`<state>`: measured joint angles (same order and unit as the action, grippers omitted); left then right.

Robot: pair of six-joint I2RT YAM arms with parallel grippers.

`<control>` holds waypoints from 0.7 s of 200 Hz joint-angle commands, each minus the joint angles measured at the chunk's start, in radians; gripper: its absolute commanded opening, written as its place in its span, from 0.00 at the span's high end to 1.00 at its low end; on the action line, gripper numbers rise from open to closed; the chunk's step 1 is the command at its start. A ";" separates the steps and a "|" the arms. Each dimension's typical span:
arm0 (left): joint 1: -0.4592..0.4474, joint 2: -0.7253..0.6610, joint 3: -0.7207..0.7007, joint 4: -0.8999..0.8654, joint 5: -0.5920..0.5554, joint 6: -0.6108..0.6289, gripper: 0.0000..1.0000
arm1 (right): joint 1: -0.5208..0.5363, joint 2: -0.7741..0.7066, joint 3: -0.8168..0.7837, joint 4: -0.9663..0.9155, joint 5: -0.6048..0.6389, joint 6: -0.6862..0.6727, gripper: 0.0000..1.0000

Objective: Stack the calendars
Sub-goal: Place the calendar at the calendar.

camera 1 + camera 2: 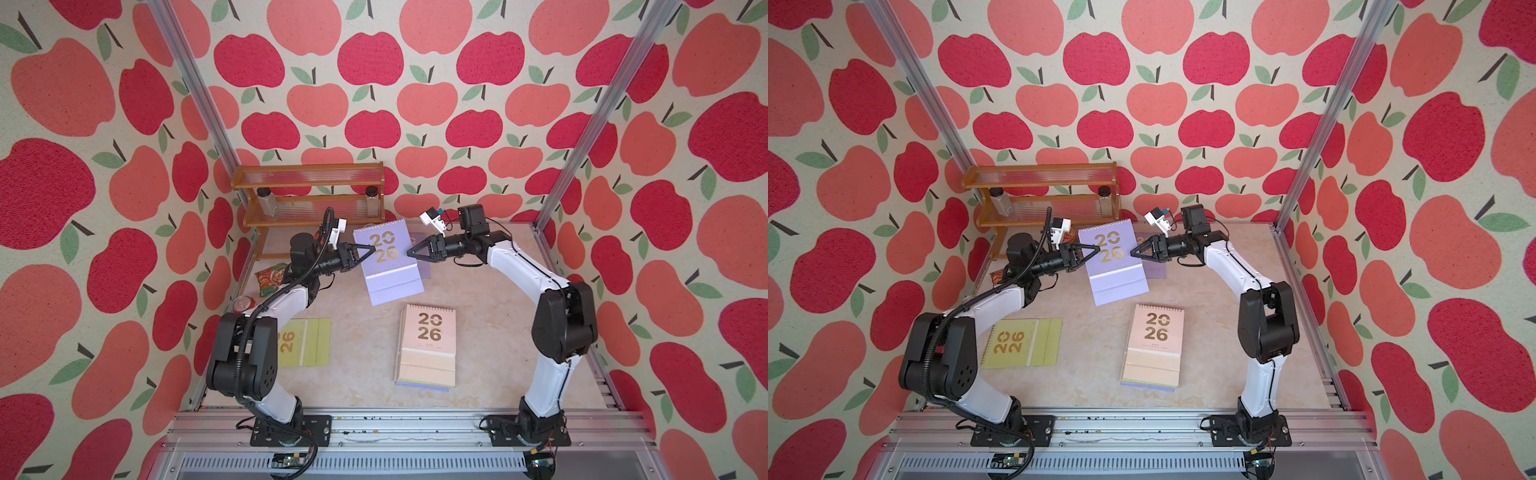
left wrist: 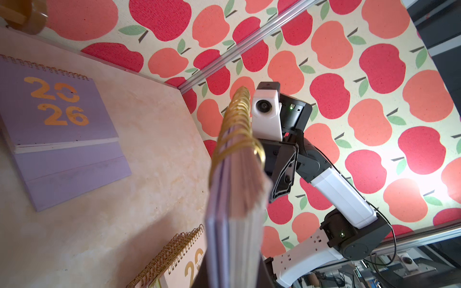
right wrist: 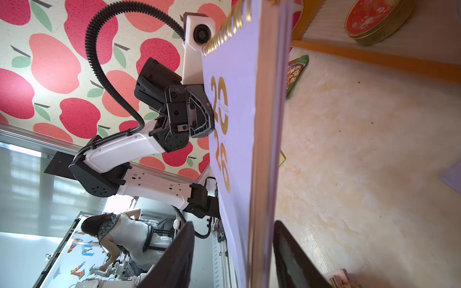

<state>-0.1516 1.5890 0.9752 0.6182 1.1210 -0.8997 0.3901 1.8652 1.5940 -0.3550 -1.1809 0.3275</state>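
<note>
Lilac calendar edge-on in left wrist view, clamped by left gripper | right wrist: right gripper jaws parted astride the opposite edge, likely not pinching | top view: pink-topped stack lies base-ward of both fingertips, long axes roughly parallel; left arm alone carries.

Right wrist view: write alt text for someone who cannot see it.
A lilac calendar with gold 2026 numerals hangs edge-on above the marbled table, pinched at its far side by the left hand. The two dark fingers of the right hand stand apart on either side of its near edge. A snack packet lies beyond.
</note>
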 commanded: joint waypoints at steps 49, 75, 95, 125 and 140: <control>-0.060 -0.016 0.151 -0.237 0.167 0.240 1.00 | -0.056 -0.169 -0.174 -0.041 -0.050 -0.180 0.46; -0.088 0.013 0.170 -0.225 0.160 0.232 1.00 | -0.053 -0.192 -0.281 0.173 -0.051 -0.041 0.46; -0.104 0.032 0.175 -0.205 0.155 0.216 1.00 | -0.045 -0.208 -0.340 0.315 -0.045 0.061 0.46; -0.123 0.052 0.173 -0.176 0.142 0.198 1.00 | -0.027 -0.214 -0.414 0.532 -0.027 0.206 0.46; -0.127 0.059 0.165 -0.153 0.140 0.183 1.00 | -0.023 -0.215 -0.442 0.620 -0.020 0.258 0.47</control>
<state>-0.2665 1.6432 1.1057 0.3901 1.2430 -0.6975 0.3546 1.6905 1.1946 0.0319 -1.2121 0.4397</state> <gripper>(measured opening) 0.109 0.534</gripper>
